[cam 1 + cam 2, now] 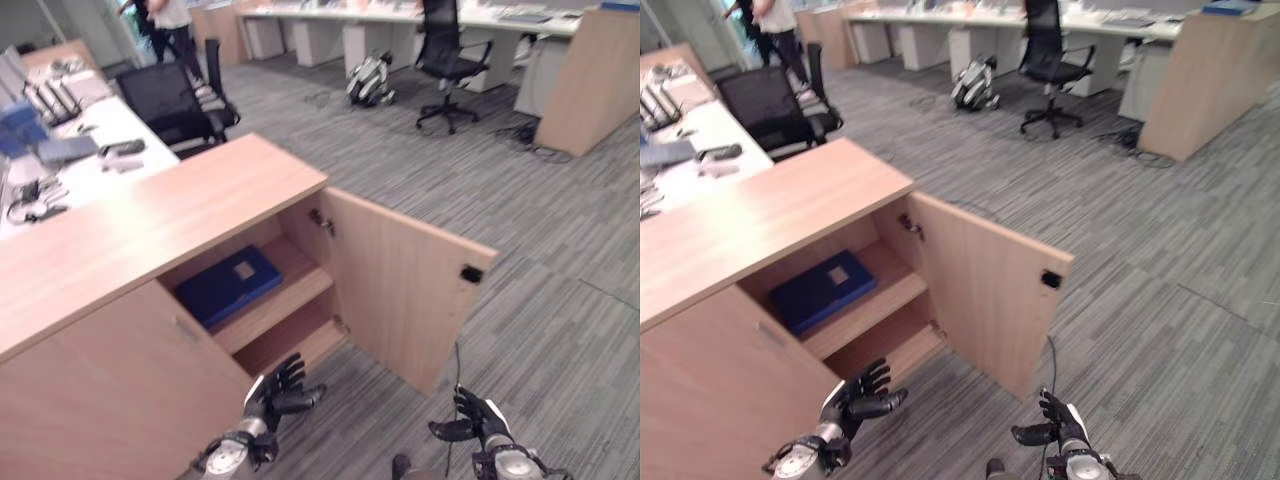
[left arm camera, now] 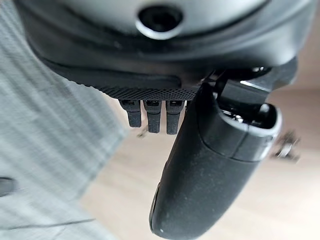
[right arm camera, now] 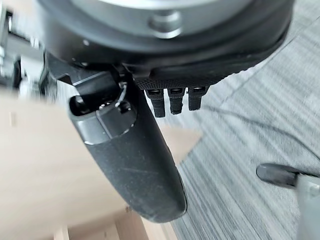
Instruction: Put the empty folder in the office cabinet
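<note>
A dark blue folder [image 1: 230,284] lies flat on the upper shelf inside the wooden office cabinet [image 1: 150,225]. The cabinet's right door [image 1: 405,285] stands wide open, swung out over the carpet. My left hand [image 1: 275,393] hovers low in front of the open compartment, below the lower shelf, fingers relaxed and holding nothing. My right hand [image 1: 478,420] hangs to the right of the open door, well above the floor, fingers also relaxed and empty. In the wrist views, the left hand [image 2: 210,165] and the right hand [image 3: 135,160] each show a straight thumb with nothing held.
A white desk [image 1: 70,160] with phones and office items runs behind the cabinet at the left. Black office chairs [image 1: 180,100] stand behind it and further back [image 1: 445,60]. A person [image 1: 170,20] stands at the far back. Grey carpet [image 1: 560,300] spreads to the right.
</note>
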